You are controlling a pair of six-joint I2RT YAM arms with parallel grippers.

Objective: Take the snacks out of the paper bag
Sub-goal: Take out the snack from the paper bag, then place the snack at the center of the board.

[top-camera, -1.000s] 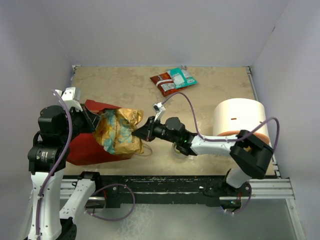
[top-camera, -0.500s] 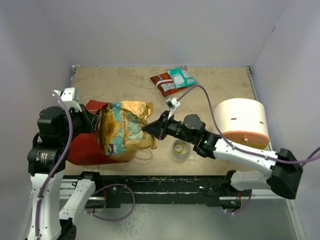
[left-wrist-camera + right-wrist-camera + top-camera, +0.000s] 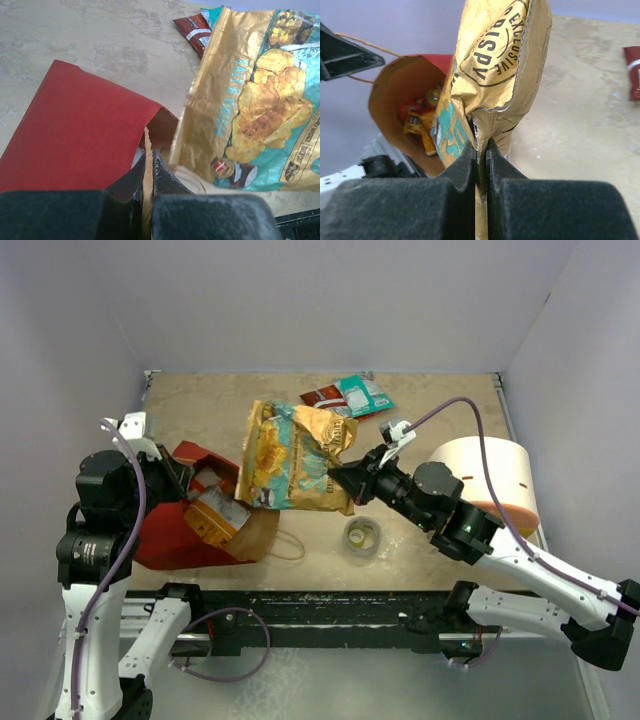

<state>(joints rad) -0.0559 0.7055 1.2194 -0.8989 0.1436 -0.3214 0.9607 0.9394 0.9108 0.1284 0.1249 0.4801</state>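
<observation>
The red paper bag (image 3: pixel 175 535) lies on its side at the left, mouth facing right, its brown inside showing. My left gripper (image 3: pixel 190 478) is shut on the bag's upper rim (image 3: pixel 146 150). My right gripper (image 3: pixel 335 478) is shut on the edge of the golden-tan packet with teal marks (image 3: pixel 290 455) and holds it in the air, clear of the bag mouth. The packet also shows in the right wrist view (image 3: pixel 495 65) and the left wrist view (image 3: pixel 250 100). An orange-brown packet (image 3: pixel 212 518) and small red-yellow packets (image 3: pixel 417 120) lie inside the bag.
A red packet (image 3: pixel 325 405) and a teal packet (image 3: pixel 362 395) lie at the back of the table. A small tape roll (image 3: pixel 362 536) lies front centre. A cream-white cylinder with an orange base (image 3: pixel 490 485) stands at the right. Walls close in on three sides.
My right gripper has pulled the golden-tan packet out of the bag, up and to the right. The packets inside the bag now show. My left gripper stays on the bag rim.
</observation>
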